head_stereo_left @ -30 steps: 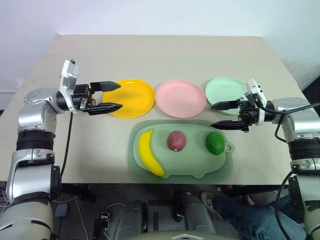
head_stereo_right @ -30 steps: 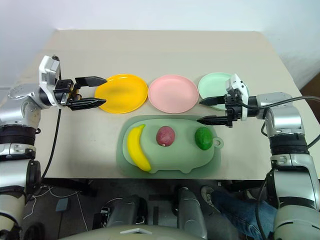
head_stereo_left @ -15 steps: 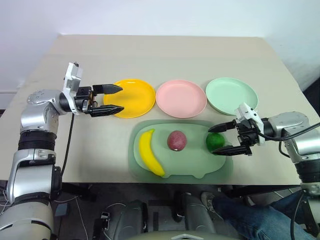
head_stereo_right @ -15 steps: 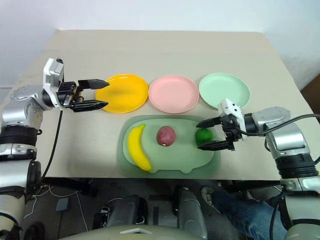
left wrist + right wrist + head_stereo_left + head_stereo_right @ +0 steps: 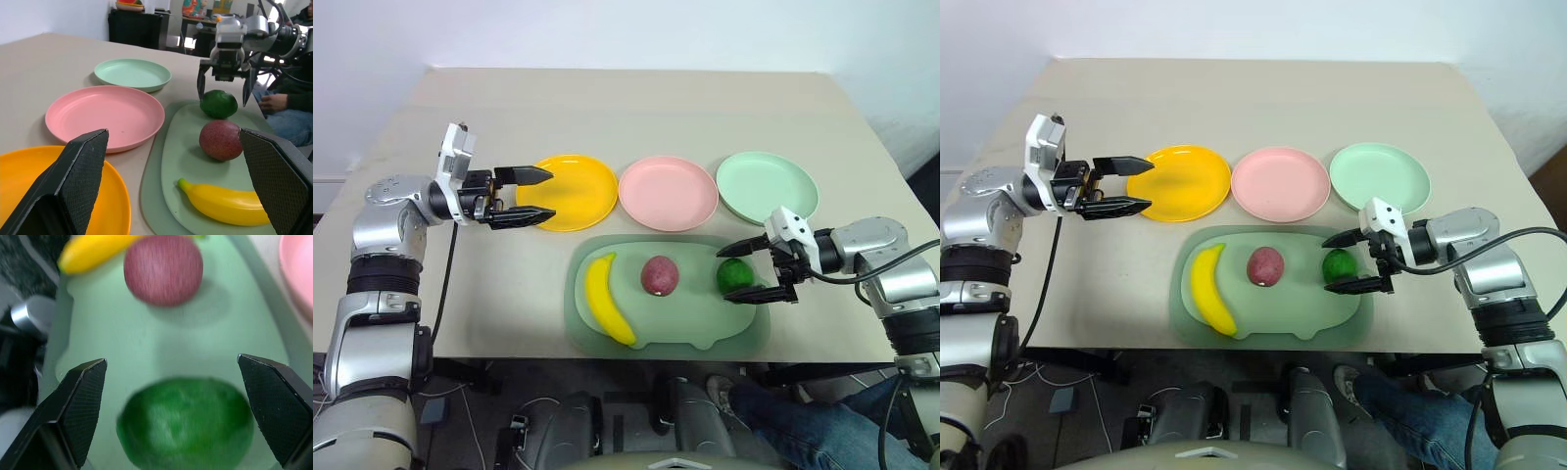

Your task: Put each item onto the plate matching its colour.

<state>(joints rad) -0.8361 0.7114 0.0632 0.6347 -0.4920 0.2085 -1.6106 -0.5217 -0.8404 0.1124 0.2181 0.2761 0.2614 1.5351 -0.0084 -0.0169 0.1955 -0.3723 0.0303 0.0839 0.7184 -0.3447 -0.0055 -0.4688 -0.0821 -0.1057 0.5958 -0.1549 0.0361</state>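
Observation:
On the pale green mat (image 5: 685, 328) lie a yellow banana (image 5: 604, 298), a reddish-purple fruit (image 5: 659, 275) and a dark green fruit (image 5: 734, 275). My right gripper (image 5: 739, 270) is open, its two fingers standing on either side of the green fruit without closing on it; the right wrist view shows the green fruit (image 5: 186, 423) between the fingers. Behind the mat stand the yellow plate (image 5: 570, 192), the pink plate (image 5: 668, 193) and the mint green plate (image 5: 768, 187), all bare. My left gripper (image 5: 540, 194) hovers open over the yellow plate's left rim.
The mat has a small loop tab at its right end, near the table's front edge. A person in jeans (image 5: 803, 421) sits below the front edge at the right. The beige tabletop (image 5: 636, 108) stretches behind the plates.
My right gripper has dropped from beside the mint green plate down to the mat and now straddles the green fruit. The left gripper has stayed put.

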